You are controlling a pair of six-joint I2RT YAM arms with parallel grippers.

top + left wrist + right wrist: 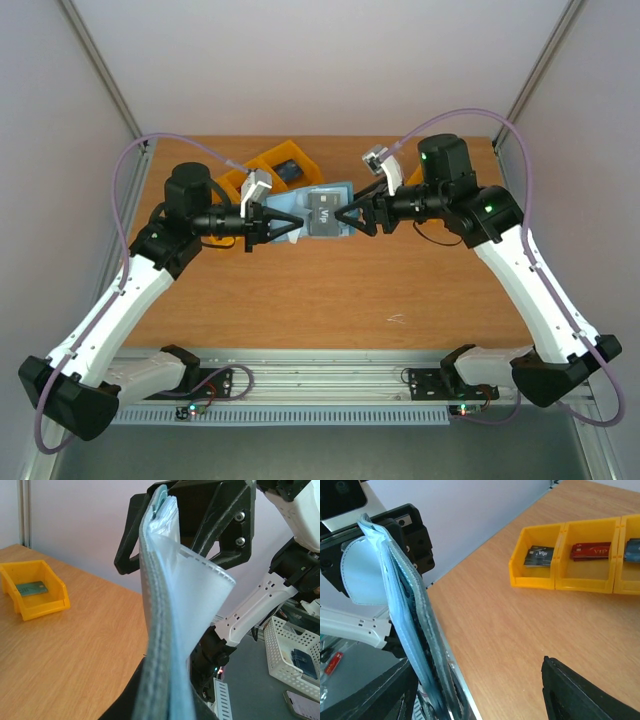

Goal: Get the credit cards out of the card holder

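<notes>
Overhead; opposed wrist close-ups on card holder [161,630]

card holder [170,605] pale blue-teal | bins [580,584] orange-yellow | dark grey card [538,556] | red card [590,550] | blue card [632,549] | table [330,290] brown woodgrain

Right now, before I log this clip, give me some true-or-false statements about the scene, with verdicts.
1. The left gripper holds the card holder off the table. True.
2. The three orange bins are empty. False: they hold a dark grey card, a red card and a blue card, one each.
3. The right gripper is clamped shut. False: its jaws stand wide apart.
4. A dark card shows in the card holder. True.
</notes>
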